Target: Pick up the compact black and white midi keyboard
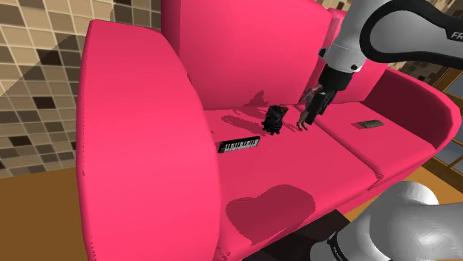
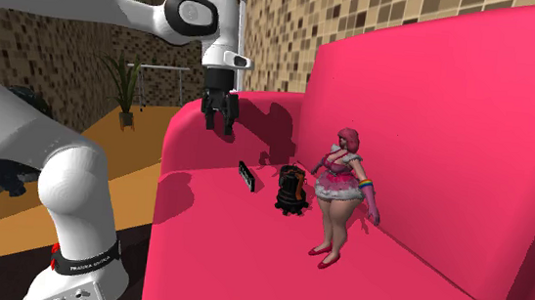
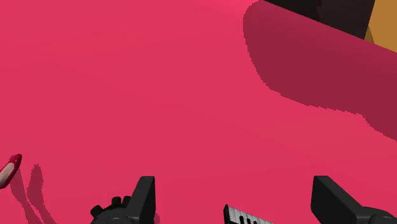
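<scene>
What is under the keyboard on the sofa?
Only the pink sofa seat can be seen under it; the keyboard rests directly on that cushion. The patch right beneath the keyboard is covered, so anything trapped there cannot be seen.

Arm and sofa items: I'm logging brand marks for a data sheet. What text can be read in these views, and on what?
"FR": white letters on the arm's dark link, cut off at the shoulder view's right edge.
White print on the black band at the arm's base: too small to read.
On the midi keyboard and the doll: nothing legible.
</scene>
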Available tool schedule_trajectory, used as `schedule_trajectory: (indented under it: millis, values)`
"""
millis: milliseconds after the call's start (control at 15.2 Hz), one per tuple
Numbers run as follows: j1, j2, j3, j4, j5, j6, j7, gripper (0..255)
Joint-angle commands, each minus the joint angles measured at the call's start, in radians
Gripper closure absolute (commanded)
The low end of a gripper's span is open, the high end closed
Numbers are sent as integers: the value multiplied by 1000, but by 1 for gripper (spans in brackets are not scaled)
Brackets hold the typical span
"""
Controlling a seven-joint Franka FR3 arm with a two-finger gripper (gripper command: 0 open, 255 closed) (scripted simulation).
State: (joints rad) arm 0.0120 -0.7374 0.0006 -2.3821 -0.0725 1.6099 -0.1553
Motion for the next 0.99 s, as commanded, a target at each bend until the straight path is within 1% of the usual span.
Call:
schedule_trajectory:
  millis: [0,462,924]
  values:
    - [0,0,0,0,0,0,0,0]
    - [113,247,-30,74,-17,162,-289,0]
    - [214,466,-20,165,-10,279,-565,0]
